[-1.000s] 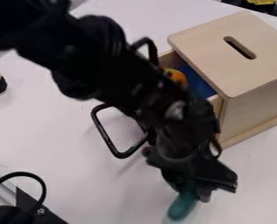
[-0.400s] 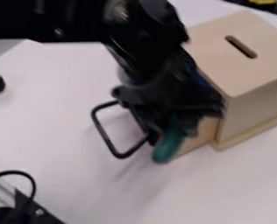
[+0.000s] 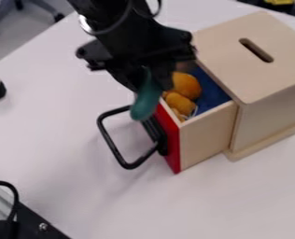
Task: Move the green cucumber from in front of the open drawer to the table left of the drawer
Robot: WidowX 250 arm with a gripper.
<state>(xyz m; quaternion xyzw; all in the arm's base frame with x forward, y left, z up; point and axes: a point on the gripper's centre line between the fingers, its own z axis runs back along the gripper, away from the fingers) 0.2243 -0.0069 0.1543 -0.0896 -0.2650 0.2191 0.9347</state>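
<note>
Holding seems the present step: the end effector (image 3: 147,79) is clamped on the long, rounded teal object (image 3: 146,101), near the open, red-fronted wooden drawer (image 3: 206,135); next move probably needs careful centring above the drawer.

Even, fairly bright light is washing the white bench (image 3: 62,144) in a pale lavender tone. A faint, soft shadow is spreading below the black drawer handle (image 3: 115,147). Slight blur is softening the green object (image 3: 147,99) and the dark robot arm (image 3: 122,28).
</note>
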